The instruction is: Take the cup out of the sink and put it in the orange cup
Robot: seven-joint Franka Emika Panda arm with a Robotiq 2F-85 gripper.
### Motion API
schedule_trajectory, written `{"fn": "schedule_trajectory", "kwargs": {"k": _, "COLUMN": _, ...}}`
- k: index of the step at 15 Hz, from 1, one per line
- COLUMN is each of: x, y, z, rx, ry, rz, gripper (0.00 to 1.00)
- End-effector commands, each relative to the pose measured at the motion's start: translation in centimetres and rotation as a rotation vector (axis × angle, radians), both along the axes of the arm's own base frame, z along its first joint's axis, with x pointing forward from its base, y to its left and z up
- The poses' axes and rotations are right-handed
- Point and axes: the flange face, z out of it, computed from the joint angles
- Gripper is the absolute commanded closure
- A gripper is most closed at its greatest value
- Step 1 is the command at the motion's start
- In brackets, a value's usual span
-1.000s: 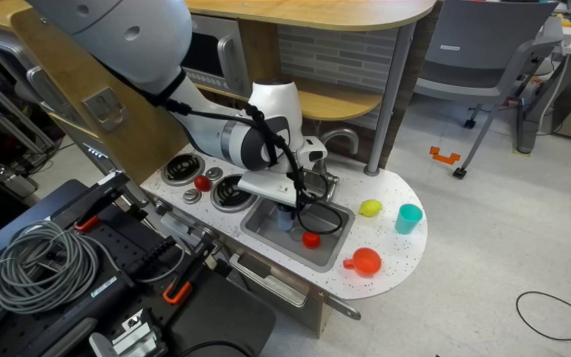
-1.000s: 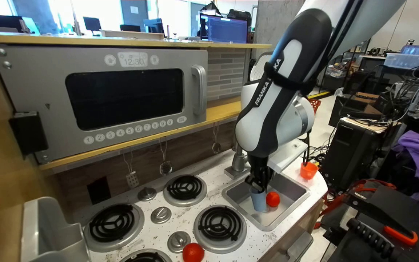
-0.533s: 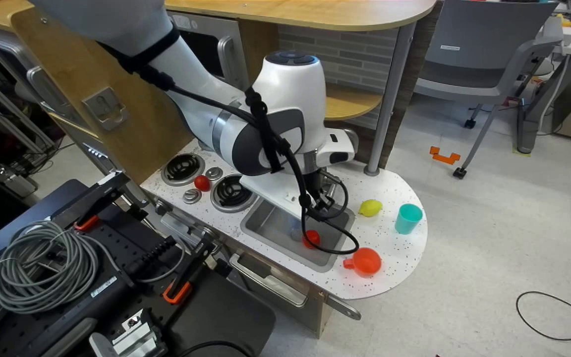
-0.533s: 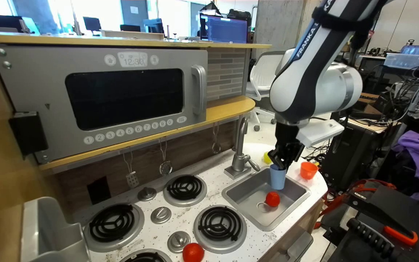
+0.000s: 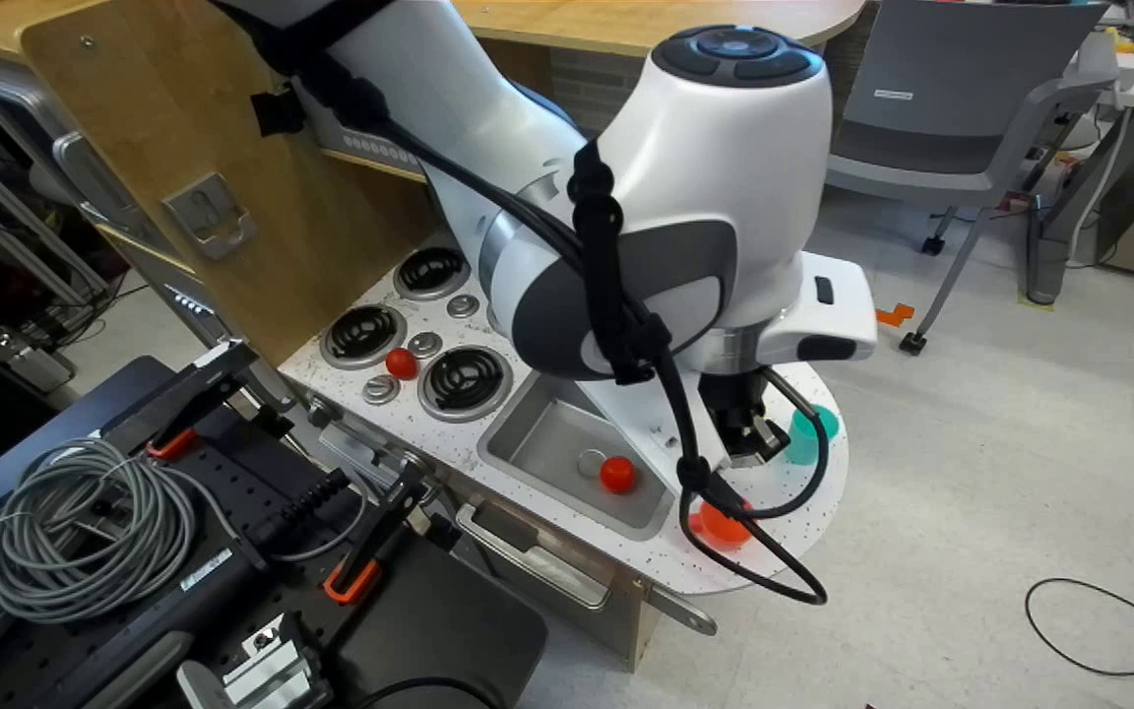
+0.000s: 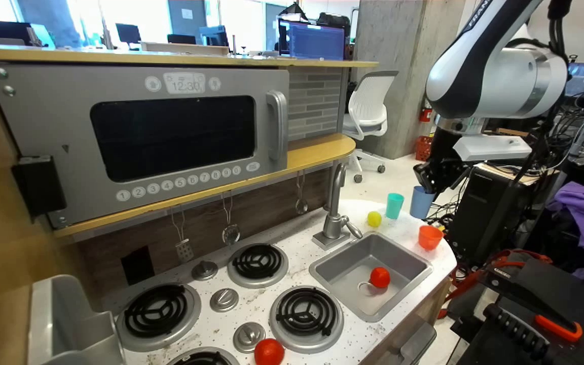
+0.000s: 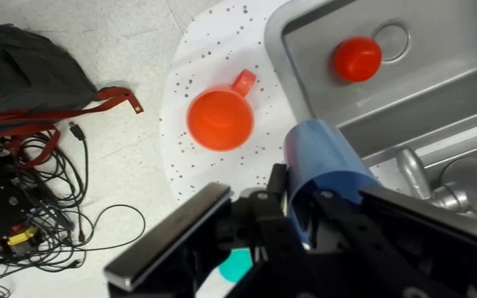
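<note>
Since the hand (image 7: 298, 192) pinches the blue cup (image 6: 422, 204) by its wall, up clear of the sink (image 6: 358, 268), lift-out looks done; left: lining up, lowering and releasing it into the orange handled cup (image 6: 430, 238) on the bench (image 7: 205, 165).

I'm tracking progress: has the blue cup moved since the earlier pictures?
Yes: in an exterior view, the blue cup has gone up and rightward in frame, out of the sink, past its rim.
</note>
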Motion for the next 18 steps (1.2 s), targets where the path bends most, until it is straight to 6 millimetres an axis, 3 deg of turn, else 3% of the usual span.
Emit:
{"fn": "schedule_trajectory", "kwargs": {"k": 1, "x": -1.2, "y": -2.2, "z": 0.4, "rx": -0.012, "ry": -0.018, "rz": -0.068, "gripper": 0.98}}
{"fn": "schedule_trajectory", "kwargs": {"k": 6, "x": -2.1, "y": -4.7, "z": 0.0, "rx": -0.035, "ry": -0.007, "rz": -0.141, "gripper": 0.98}}
{"fn": "schedule_trajectory", "kwargs": {"k": 11, "x": -2.2, "y": -6.3, "z": -2.3, "rx": -0.066, "ry": 0.02, "rz": -0.207, "gripper": 0.98}}
{"fn": "schedule_trajectory", "kwargs": {"k": 15, "x": -1.0, "y": -6.4, "z": -4.4, "rx": -0.09, "ry": 0.041, "rz": -0.232, "gripper": 0.98}}
{"fn": "schedule_trajectory", "kwargs": {"k": 18, "x": 0.1, "y": -5.4, "z": -5.6, "rx": -0.103, "ry": 0.05, "rz": -0.221, "gripper": 0.98}}
